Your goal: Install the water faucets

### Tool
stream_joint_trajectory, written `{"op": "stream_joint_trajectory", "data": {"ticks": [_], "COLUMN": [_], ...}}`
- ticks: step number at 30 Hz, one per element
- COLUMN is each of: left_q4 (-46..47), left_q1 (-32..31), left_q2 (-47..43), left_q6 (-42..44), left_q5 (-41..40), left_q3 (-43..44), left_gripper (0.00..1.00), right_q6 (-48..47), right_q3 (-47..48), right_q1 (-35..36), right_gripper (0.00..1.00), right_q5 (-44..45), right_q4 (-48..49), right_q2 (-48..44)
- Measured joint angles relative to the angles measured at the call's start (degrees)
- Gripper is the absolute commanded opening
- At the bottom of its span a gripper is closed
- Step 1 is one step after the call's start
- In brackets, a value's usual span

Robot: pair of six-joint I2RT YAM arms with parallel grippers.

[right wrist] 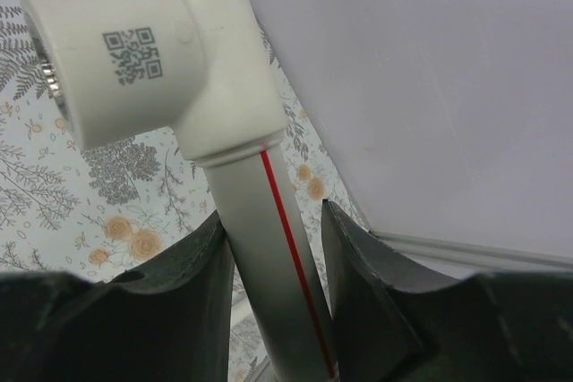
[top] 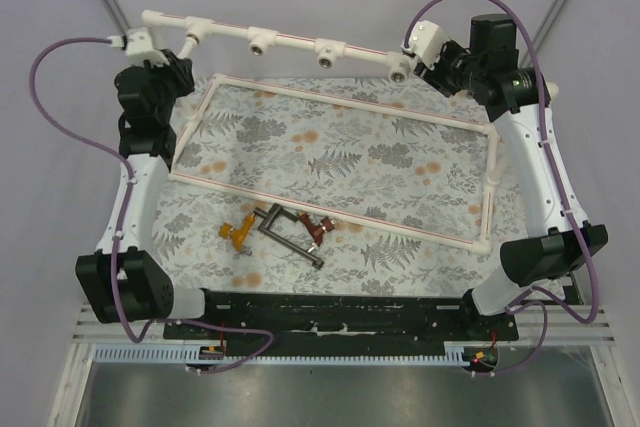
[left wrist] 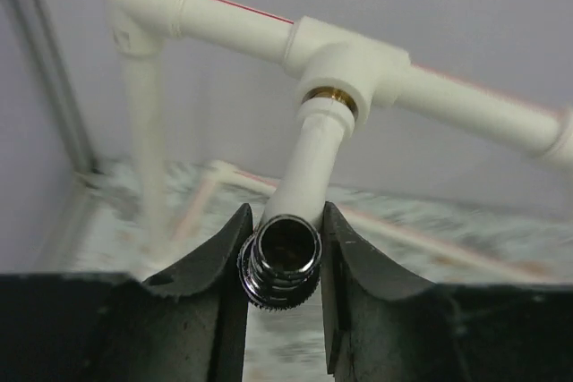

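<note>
A white faucet (left wrist: 309,163) sticks out of the leftmost tee socket (left wrist: 345,69) of the white pipe rail (top: 290,39), its brass ring showing at the joint. My left gripper (left wrist: 285,221) is shut on that faucet's chrome threaded end (left wrist: 279,261). In the top view the white faucet (top: 187,47) hangs at the rail's left end by my left gripper (top: 172,65). My right gripper (right wrist: 273,221) is shut on the rail's pipe (right wrist: 269,257) just below the end tee (right wrist: 143,60). On the mat lie the orange-yellow faucet (top: 236,232), the dark grey faucet (top: 285,234) and the red-brown faucet (top: 318,231).
A white pipe frame (top: 340,97) borders the floral mat (top: 340,157). Three more tee sockets (top: 326,55) face forward along the rail. Grey walls close in behind and at both sides. Purple cables (top: 45,97) loop off both arms.
</note>
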Motion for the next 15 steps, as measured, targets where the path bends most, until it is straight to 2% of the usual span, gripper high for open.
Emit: {"op": "stream_joint_trajectory", "data": {"ticks": [2,4,7,10,12,15], "left_q4": [1.0,3.5,5.6,5.8,6.0,5.7], "left_q1": [-2.8,-5.5,-8.0,-8.9,-9.3,-10.8], "left_q2": [-1.6,-3.5,-5.0,-5.4,-5.8,-6.9], "left_q6": [22.6,44.2,67.8,79.6,83.8,84.9], "left_q5": [-2.6,-4.8,-7.8,-8.7,-8.6,-7.1], "left_q3": [-2.0,-5.7,-9.0,-9.5,-9.9,-10.3], "left_gripper": [0.37,0.40,0.40,0.48,0.61,0.82], "right_q6": [0.0,-0.4,-0.7,-0.8,-0.8,-0.8], "right_q3": [0.0,0.0,0.0,0.0,0.0,0.0], "right_q1": [-0.2,-0.5,-0.7,-0.7,-0.7,-0.5], "right_gripper": [0.00,0.00,0.00,0.00,0.00,0.00], "right_q5": [0.3,0.3,0.4,0.4,0.3,0.3], "right_q4": [-0.2,-0.7,-1.5,-1.5,-1.5,-1.4], "right_q2": [0.0,-0.2,-0.6,-0.6,-0.6,-0.6]}}
